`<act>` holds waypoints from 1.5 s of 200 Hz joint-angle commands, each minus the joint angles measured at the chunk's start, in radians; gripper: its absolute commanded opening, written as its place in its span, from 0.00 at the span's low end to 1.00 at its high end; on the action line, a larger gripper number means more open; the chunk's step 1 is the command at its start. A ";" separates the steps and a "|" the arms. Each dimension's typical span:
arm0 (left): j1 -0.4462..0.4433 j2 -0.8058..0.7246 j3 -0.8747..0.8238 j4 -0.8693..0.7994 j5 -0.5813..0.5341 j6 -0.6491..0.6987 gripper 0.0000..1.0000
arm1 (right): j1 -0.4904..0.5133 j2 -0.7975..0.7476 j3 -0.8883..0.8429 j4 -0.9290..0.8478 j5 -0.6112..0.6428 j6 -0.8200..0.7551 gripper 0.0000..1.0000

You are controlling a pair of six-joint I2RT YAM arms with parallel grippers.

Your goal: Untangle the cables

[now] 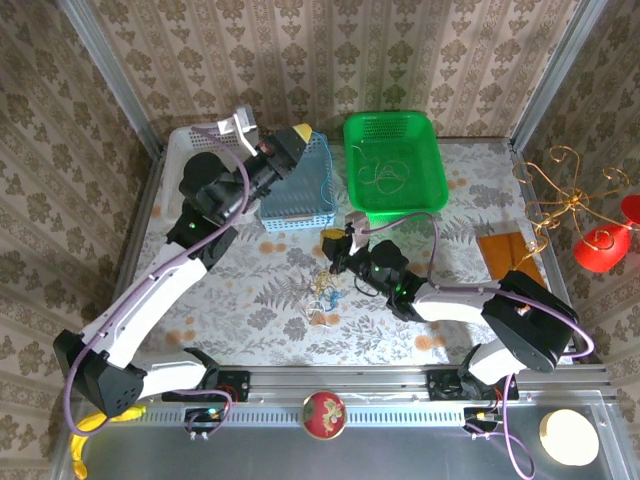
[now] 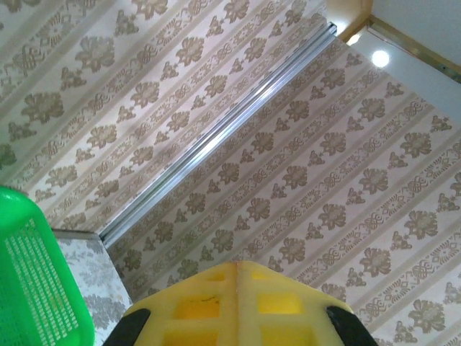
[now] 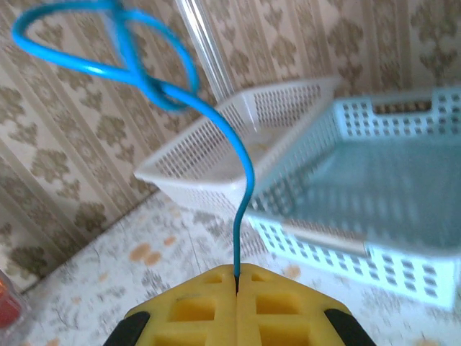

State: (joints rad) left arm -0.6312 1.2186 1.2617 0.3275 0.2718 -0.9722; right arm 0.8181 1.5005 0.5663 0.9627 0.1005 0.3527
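Overall, a table point(image 1: 250, 330) covered with a floral cloth is seen from above, closed in by patterned walls. The left arm point(image 1: 160, 290) is stretched far across it toward the back, while the right arm point(image 1: 470, 300) is bent low over the middle.

Three baskets are set along the far edge. A green basket point(image 1: 430, 150) is placed toward the right and a blue basket point(image 1: 298, 222) just beside it. A white basket point(image 1: 175, 150) at the left is partly hidden behind the left arm.

The left gripper point(image 1: 301, 135) is held over the far end of the blue basket. In its wrist view the yellow fingers point(image 2: 202, 303) are pressed together, and the blue cable held between them is out of sight.

The right gripper point(image 1: 334, 240) is positioned just in front of the blue basket. Its fingers are clamped on a blue cable point(image 3: 245, 180), which rises from the seam between them and curls into a crossed loop overhead.

A small tangle of cables point(image 1: 322, 295) in yellow, blue and pale colours lies on the cloth on the near side of the right gripper, between the two arms. Whether the blue cable is joined to that tangle cannot be told. Some pale cables point(image 1: 385, 175) are seen lying loose inside the green basket.
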 commanded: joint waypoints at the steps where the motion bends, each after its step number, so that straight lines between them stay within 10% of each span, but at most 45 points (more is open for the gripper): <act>1: 0.037 0.018 0.077 -0.004 0.067 0.039 0.00 | -0.002 0.011 -0.038 0.046 0.045 0.037 0.00; 152: 0.296 0.313 0.428 -0.011 0.279 0.027 0.00 | -0.002 0.063 -0.043 -0.019 0.002 0.092 0.00; 209: 0.305 0.444 0.506 0.042 0.343 -0.005 0.00 | -0.023 -0.012 0.065 -0.203 -0.017 0.077 0.60; 300: 0.356 0.619 0.603 -0.007 0.365 0.086 0.00 | -0.143 -0.350 0.054 -0.545 -0.021 0.119 0.67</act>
State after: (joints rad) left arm -0.2901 1.8183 1.8290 0.3252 0.6094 -0.9398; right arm 0.7017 1.2461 0.6250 0.5453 0.0853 0.4416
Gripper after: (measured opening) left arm 0.049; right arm 0.667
